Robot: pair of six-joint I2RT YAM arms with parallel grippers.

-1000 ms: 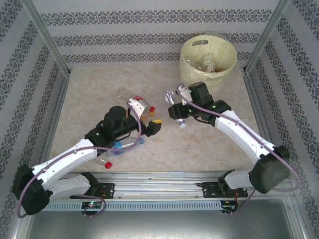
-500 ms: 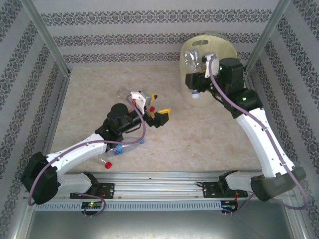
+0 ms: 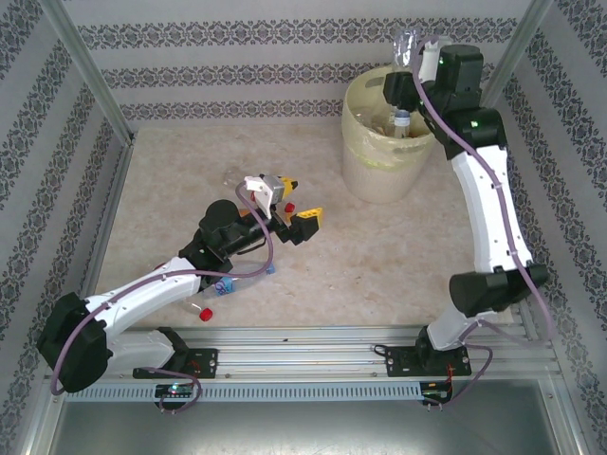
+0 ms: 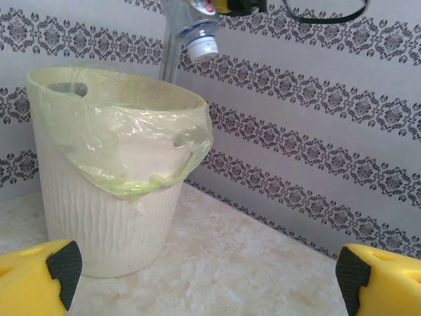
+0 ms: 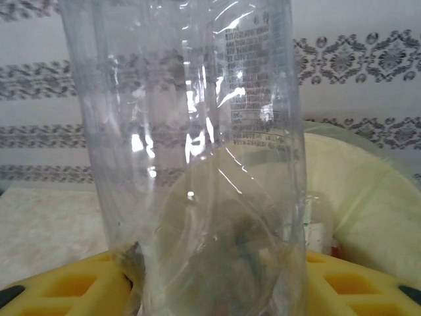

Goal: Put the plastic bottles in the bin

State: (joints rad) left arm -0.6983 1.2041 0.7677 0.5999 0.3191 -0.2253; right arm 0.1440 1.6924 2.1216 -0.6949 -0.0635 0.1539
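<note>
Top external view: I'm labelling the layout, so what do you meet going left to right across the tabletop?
A red bottle cap → left gripper → bin.

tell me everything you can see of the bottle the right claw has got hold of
The bottle is clear, thin, slightly crinkled plastic with small print running down one side, and it looks empty. It hangs roughly upright but upside down, its white cap pointing down over the open mouth of the bin, not yet inside it. The right claw is shut on its body, with yellow fingers pressing in from both sides. Nothing else touches it.
</note>
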